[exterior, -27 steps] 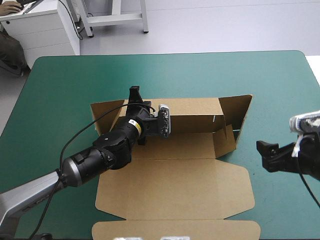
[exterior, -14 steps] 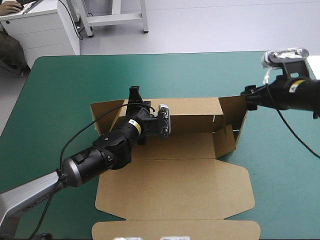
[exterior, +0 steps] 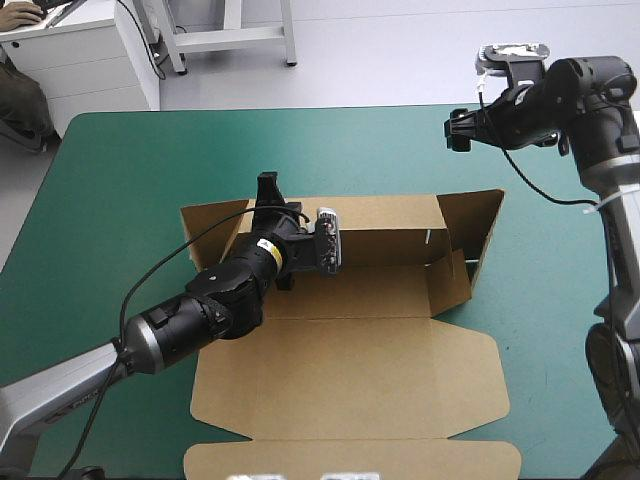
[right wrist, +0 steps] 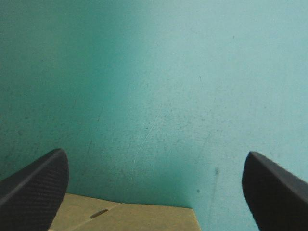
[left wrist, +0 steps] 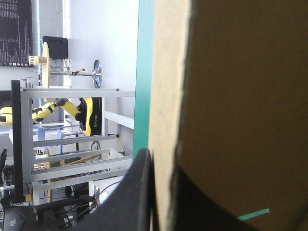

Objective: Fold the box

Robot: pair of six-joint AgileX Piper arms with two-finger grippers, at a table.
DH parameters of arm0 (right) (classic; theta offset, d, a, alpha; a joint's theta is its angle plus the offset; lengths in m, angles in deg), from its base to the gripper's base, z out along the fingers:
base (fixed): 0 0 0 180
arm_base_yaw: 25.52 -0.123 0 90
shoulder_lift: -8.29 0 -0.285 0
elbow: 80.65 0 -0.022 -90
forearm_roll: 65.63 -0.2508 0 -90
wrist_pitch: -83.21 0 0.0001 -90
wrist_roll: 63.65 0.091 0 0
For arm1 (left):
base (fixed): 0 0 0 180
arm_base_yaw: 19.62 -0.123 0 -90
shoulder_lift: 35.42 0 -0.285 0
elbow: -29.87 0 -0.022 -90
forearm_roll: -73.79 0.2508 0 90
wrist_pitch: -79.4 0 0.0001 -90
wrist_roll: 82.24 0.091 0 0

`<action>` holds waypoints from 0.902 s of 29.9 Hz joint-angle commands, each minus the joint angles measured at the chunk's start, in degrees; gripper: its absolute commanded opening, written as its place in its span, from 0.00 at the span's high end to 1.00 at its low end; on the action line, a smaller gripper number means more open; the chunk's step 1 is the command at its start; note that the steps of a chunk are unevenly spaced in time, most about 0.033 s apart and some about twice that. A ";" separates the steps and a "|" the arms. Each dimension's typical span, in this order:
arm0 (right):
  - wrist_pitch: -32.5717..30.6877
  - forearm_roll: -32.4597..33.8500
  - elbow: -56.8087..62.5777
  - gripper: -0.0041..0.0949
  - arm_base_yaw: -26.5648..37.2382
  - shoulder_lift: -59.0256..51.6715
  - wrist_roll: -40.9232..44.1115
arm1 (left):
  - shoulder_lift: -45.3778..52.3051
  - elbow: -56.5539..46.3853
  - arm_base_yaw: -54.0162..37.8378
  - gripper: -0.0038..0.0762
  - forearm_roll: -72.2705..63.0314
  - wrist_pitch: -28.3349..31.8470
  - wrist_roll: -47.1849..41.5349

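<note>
Box (exterior: 350,370) sits mid-table on teal-green cover (exterior: 120,200), half formed: back wall (exterior: 385,232) upright, right end flap (exterior: 478,225) raised but angled outward, lid panel (exterior: 350,460) flat toward the near edge. Step in hand, by my reading: bringing the right end flap in square against the back wall. To do it well, right gripper (exterior: 458,130) should come down outside the flap and press it inward along its crease, low and even, with the pinned wall as the stop. Pushing high risks buckling the board or dragging the whole sheet. Left gripper (exterior: 268,192) is all but closed on the back wall near its left end, one black finger on either side of the board. Right gripper hangs raised over the cover beyond the box's far edge, near its right end, fingers wide apart, empty, touching nothing.
</note>
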 commanded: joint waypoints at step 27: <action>-0.58 -4.94 18.99 0.05 4.21 -7.02 -4.70 | 1.80 1.11 0.11 0.96 -0.46 -3.10 -1.57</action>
